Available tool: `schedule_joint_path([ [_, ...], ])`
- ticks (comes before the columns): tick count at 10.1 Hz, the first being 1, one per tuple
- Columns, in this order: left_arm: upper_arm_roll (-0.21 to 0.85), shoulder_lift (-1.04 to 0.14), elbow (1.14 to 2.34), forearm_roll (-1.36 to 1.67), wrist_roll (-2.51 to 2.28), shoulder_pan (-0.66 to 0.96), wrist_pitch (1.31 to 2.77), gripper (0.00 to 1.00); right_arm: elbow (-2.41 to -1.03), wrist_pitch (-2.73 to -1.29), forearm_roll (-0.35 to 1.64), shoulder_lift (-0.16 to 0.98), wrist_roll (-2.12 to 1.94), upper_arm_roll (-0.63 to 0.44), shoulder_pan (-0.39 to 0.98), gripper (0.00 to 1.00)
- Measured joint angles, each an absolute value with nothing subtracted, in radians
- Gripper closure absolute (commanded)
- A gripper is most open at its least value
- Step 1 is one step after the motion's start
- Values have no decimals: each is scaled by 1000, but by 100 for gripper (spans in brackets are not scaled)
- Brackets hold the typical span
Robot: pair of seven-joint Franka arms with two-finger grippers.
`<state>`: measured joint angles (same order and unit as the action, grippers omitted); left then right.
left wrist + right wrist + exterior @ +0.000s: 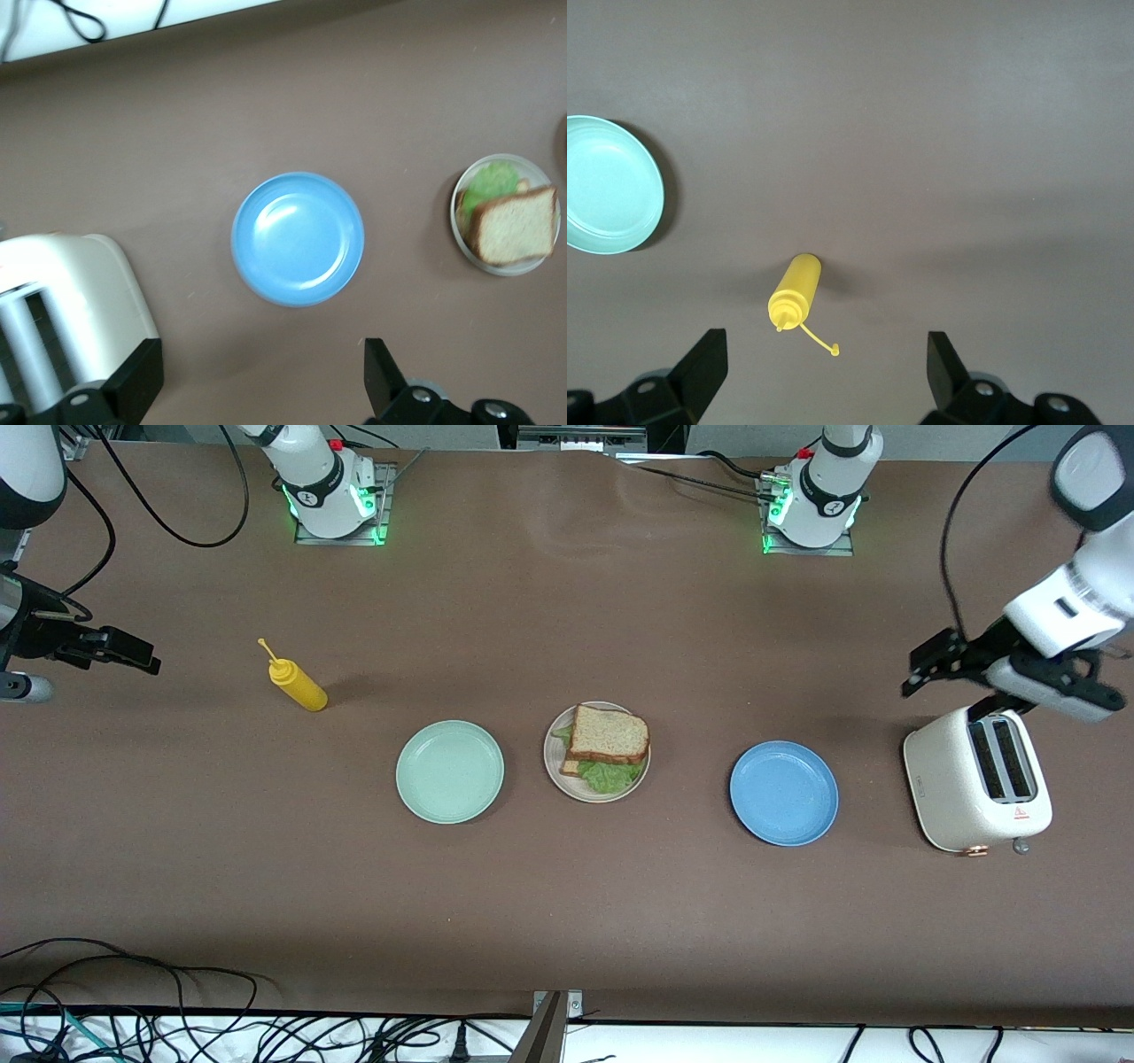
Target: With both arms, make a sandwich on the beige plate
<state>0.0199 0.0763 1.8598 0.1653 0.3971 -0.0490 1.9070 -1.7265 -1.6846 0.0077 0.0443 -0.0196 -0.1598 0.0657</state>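
The sandwich sits built on the beige plate in the middle of the desk; top slice rests a little askew on the lower one, with the green lettuce ruffling out at the edge nearer the front camera, so the stack looks finished to me; the mint green plate lies beside it toward the right arm's end and the blue plate toward the left arm's end, both bare, as if they had served as supply dishes; the left gripper hangs over the desk at its own end, just above the white toaster, jaws spread wide and holding nothing; its wrist camera looks down on the blue plate, with the toaster and the sandwich at the edges of its picture; the right gripper is out at the other end of the desk, well apart from the plates, jaws also wide and empty; below it the yellow squeeze bottle stands beside the mint green plate, cap dangling on its strap; both arms drawn well clear of the food reads like parking, leaving the plate untouched
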Motion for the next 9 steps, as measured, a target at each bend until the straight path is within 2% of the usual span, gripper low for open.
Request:
schedule_joint_path([
  [5, 18, 88, 1590, -40, 374, -50, 1542, 0, -1726, -1681, 7, 44, -21, -181, 66, 0],
  [9, 83, 83, 1558, -99, 215, -46, 1486, 0, -1723, -1680, 7, 44, -21, -182, 66, 0],
])
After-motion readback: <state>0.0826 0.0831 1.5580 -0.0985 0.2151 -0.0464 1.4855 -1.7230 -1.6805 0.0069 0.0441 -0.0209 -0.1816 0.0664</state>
